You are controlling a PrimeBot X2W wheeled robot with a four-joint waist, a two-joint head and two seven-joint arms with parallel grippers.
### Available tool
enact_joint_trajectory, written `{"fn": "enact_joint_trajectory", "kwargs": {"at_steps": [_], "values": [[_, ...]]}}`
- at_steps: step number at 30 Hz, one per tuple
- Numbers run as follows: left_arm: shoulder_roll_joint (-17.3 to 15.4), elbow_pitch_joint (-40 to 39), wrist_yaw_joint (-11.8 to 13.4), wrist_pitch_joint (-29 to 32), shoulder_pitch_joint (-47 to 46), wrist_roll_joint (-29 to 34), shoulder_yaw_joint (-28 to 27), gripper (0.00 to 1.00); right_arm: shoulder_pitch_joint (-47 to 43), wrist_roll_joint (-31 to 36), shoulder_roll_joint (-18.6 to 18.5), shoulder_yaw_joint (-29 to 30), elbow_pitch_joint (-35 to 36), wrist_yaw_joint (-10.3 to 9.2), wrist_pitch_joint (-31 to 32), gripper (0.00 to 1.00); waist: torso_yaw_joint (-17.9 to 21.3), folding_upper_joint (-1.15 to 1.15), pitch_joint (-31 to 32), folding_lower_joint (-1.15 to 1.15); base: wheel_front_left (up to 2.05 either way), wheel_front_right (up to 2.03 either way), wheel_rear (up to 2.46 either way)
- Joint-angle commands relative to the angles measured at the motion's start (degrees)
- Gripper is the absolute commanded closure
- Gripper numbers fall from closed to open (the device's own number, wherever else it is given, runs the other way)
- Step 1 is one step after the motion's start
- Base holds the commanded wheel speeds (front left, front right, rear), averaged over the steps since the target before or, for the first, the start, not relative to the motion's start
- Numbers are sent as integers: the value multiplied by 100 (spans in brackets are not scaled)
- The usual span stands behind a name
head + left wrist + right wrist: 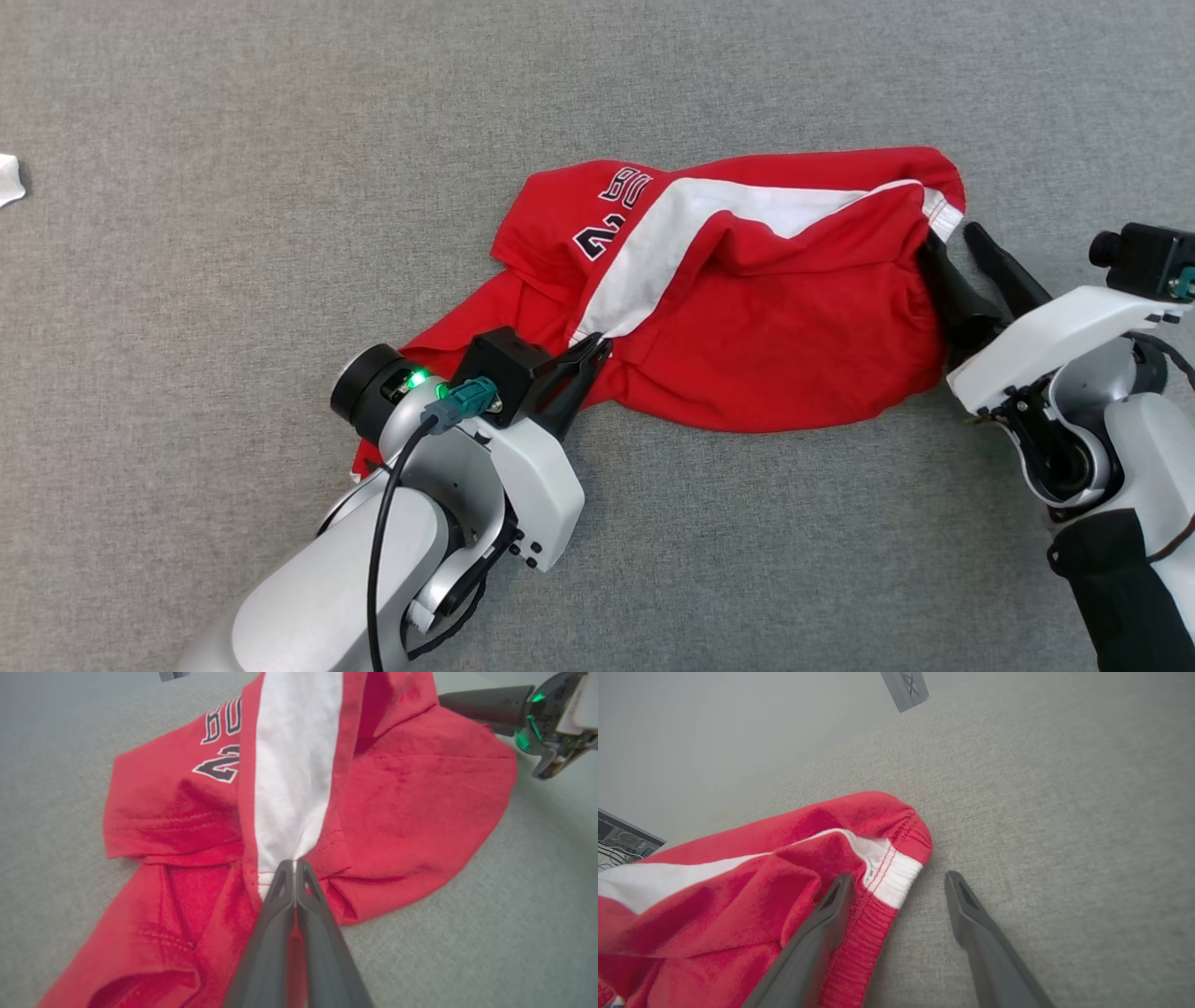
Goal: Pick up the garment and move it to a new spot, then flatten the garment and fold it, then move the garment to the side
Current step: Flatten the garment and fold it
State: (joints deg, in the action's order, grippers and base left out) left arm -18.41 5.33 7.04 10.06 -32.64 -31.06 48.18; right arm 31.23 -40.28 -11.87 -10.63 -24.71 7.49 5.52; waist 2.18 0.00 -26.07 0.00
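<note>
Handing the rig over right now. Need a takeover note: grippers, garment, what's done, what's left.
Left gripper: shut on the garment, pinching the hem at the end of its white stripe.
Right gripper: open at the waistband end, one finger on the fabric, the other over the bare grey surface. No grip yet.
Garment: red shorts, bunched and creased, lying between the two grippers.
Done: left grasp. Whether the first move has been made cannot be told.
Left: close the right gripper, flatten, fold, move it aside.
</note>
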Motion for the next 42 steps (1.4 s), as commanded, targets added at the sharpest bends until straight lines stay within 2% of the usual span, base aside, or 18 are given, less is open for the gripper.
{"fn": "enact_joint_trajectory", "kwargs": {"at_steps": [1,4,5,6,7,8,9,18,25,26,30,36,42], "values": [[2,38,-38,-24,-94,35,3,100,104,-252,-49,-86,-19,1,35,0,-15,0,-18,0,0,0,0],[19,80,-38,-45,-110,21,19,100,183,-597,-140,-244,-73,1,-4,0,-29,0,-34,0,0,0,0],[21,105,-40,-49,-119,14,26,100,234,-818,-171,-358,-91,1,-21,5,-39,0,-43,0,0,0,0],[21,118,-41,-54,-124,10,26,100,250,-883,-214,-395,-116,1,-56,52,-44,0,-46,0,0,0,0],[23,134,-35,-52,-128,8,30,100,259,-931,-249,-440,-143,1,-87,65,-49,0,-43,0,0,0,0],[28,143,-30,-59,-131,3,33,100,279,-1013,-261,-475,-153,1,-125,94,-53,0,-41,0,0,0,0],[31,156,-25,-68,-134,-2,31,100,301,-1067,-284,-514,-167,1,-164,100,-54,0,-42,0,0,0,0],[-21,142,84,-308,-75,-72,-128,100,212,-1340,-624,-772,135,1,-718,100,3,0,81,0,0,0,0],[-216,-221,331,-747,-80,-41,-537,100,72,-1186,-909,-794,712,1,-1069,100,64,0,329,0,0,0,0],[-317,-445,434,-899,-89,-44,-723,100,23,-1109,-963,-743,974,1,-1202,100,73,0,426,0,0,0,0],[-503,-844,580,-1063,-143,-12,-998,100,-26,-921,-1058,-647,1380,1,-1351,100,72,0,548,0,0,0,0],[-888,-1670,681,-1196,-371,-5,-1488,100,-130,-320,-1018,-196,2175,1,-1491,100,9,0,817,0,0,0,0],[-1177,-2195,742,-1053,-792,82,-1820,100,-231,354,-722,399,2917,1,-1036,100,-31,0,1128,0,0,0,0]]}}
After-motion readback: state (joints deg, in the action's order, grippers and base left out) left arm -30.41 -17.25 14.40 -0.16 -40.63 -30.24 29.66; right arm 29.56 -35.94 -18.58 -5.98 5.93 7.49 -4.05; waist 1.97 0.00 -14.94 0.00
